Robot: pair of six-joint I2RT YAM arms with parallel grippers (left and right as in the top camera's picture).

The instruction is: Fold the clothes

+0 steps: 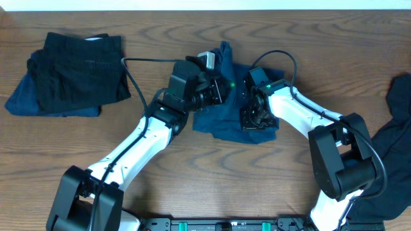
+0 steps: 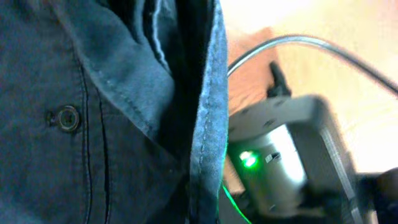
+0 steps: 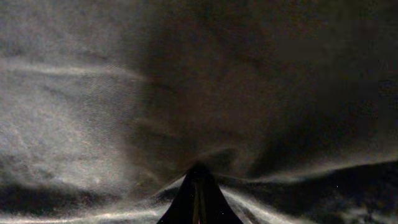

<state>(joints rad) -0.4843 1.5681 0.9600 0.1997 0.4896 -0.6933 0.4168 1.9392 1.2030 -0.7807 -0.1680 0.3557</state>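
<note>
The dark blue denim shorts (image 1: 212, 122) lie bunched at the table's middle. My left gripper (image 1: 217, 88) sits at their upper left part, where a fold of cloth rises beside it. In the left wrist view the denim (image 2: 93, 124), with a button and seams, hangs right against the camera and hides the fingers. My right gripper (image 1: 252, 119) is pressed down on the right part of the shorts. In the right wrist view its fingertips (image 3: 198, 186) are shut together on the fabric (image 3: 186, 93), with creases radiating from the pinch.
A folded pile of black and navy clothes (image 1: 77, 74) lies at the back left. Another dark garment (image 1: 395, 135) lies at the right edge. The right arm's wrist with a green light (image 2: 273, 162) is close beside the left gripper.
</note>
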